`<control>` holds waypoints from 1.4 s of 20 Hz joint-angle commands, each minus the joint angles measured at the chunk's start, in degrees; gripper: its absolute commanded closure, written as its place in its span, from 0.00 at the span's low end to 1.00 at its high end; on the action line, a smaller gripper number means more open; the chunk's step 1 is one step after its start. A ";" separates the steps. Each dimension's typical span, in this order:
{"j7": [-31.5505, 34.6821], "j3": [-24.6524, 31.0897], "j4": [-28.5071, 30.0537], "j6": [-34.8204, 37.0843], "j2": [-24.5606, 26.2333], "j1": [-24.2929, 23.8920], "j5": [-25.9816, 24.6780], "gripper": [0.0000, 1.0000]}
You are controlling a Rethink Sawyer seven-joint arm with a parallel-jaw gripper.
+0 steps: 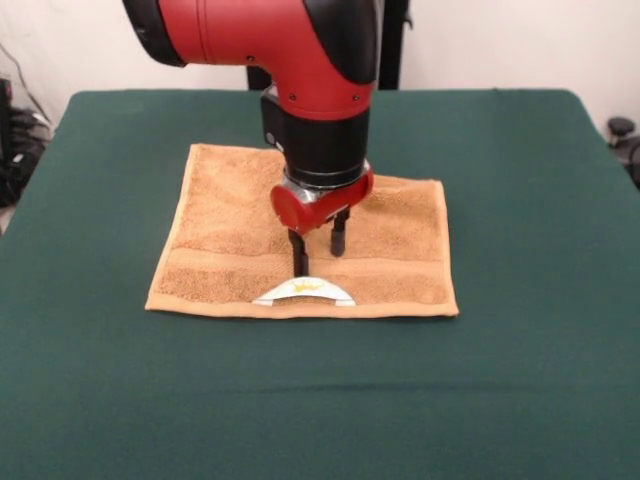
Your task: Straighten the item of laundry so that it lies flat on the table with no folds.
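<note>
The towel (300, 240) lies spread nearly flat mid-table (520, 380), its label (303, 292) at the camera-side edge. The hand (318, 248) is down at the towel with 2 fingers parted, released and empty, so flattening looks nearly finished.

Place: you are looking at a robot lab or test room, not a home
Arm: a red and black robot arm (300, 70) comes down from above (an industrial machine, no household thing)
Work surface: the table (540, 380) is covered edge to edge in dark green felt-like cloth
Background: you see a plain pale wall (500, 45) behind it
Edges: dark cables and gear (15, 140) at the left, a black fitting (622, 130) at the right
</note>
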 commanded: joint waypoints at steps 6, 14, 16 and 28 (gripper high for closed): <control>-1.88 10.51 -14.31 1.40 10.21 -2.97 -1.52 0.00; -5.71 13.08 -22.52 9.30 11.35 -3.69 -2.71 0.00; -6.22 13.19 -23.19 9.57 10.90 -3.60 -3.74 0.00; -4.92 11.57 -22.38 12.09 8.88 -2.66 -5.20 0.00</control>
